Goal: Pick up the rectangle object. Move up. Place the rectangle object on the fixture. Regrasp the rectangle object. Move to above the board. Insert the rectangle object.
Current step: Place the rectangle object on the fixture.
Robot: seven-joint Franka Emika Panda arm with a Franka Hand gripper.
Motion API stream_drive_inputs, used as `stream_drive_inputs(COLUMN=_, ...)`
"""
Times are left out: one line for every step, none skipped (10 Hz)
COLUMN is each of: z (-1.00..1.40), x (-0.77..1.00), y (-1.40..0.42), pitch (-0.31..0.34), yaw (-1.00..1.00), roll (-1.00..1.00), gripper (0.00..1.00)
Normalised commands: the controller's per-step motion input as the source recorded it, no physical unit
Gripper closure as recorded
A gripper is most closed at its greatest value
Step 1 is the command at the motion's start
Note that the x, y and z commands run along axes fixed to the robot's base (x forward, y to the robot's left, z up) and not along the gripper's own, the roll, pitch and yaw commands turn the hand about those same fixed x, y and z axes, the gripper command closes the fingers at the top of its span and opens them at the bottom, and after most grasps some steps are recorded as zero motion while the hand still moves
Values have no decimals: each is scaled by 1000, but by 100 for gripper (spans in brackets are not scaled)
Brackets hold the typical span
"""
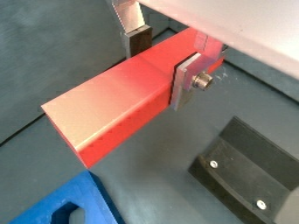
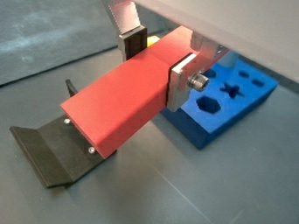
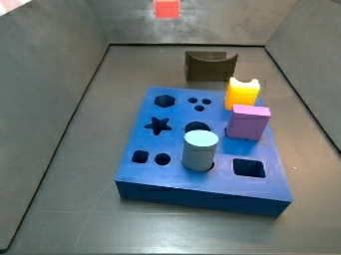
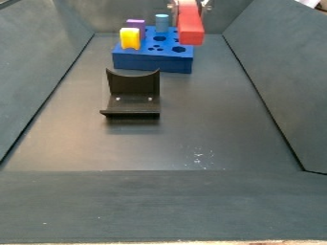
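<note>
the pincer (image 2: 162,59) pinches one rectangle object (image 2: 122,94) high in the air, its long axis level, above one board (image 2: 222,103) and one fixture (image 2: 52,150).

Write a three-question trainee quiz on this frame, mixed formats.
1. True or false: the gripper is shut on the rectangle object.
2. Which stands in the board: A) pale blue cylinder B) green cone?
3. Fill in: the fixture on the floor carries ____.

Key: 1 true, held off the floor; 2 A, with the yellow notched block and pink cube; 3 nothing.
</note>
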Motion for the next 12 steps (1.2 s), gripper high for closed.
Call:
stream_drive_inputs(z=53, x=1000, y=298, pitch=44, yaw=-62, roll=-1000, gripper=100)
stream_drive_inputs(z=39, x=1000, y=251, pitch=57, yaw=-68, roll=-1000, gripper=100)
stream_drive_inputs(z=28, x=1000, y=224, pitch=63, yaw=-74, roll=-1000, gripper=100)
stream_drive_inputs(z=15, x=1000, y=189, pitch=72, yaw=-83, roll=-1000, gripper=100)
stream_drive_inputs(z=10, x=1000, y=177, pitch=76, yaw=-89, roll=-1000, gripper=100)
stream_drive_inputs(z=-1, x=1000, y=146, pitch=80, yaw=-103, roll=-1000, gripper=100)
stream_drive_inputs(z=-9, x=1000, y=131, pitch=85, yaw=-117, roll=-995, gripper=100)
stream_drive_inputs(z=-15, x=1000, y=115, pitch=76, yaw=-115, roll=-845, gripper=100)
stream_drive_inputs(z=-18, x=1000, y=102, pitch=63, yaw=-112, roll=-698, gripper=100)
stream_drive_inputs(z=-25, x=991, y=90, pitch=50, yaw=-106, roll=-497, gripper=100)
stream_drive_inputs(z=-25, x=913, y=78, pitch=43, yaw=-102, roll=-344, gripper=100)
stream_drive_inputs(z=-14, x=802, y=45, pitch=36, yaw=-90, roll=-208, gripper=100)
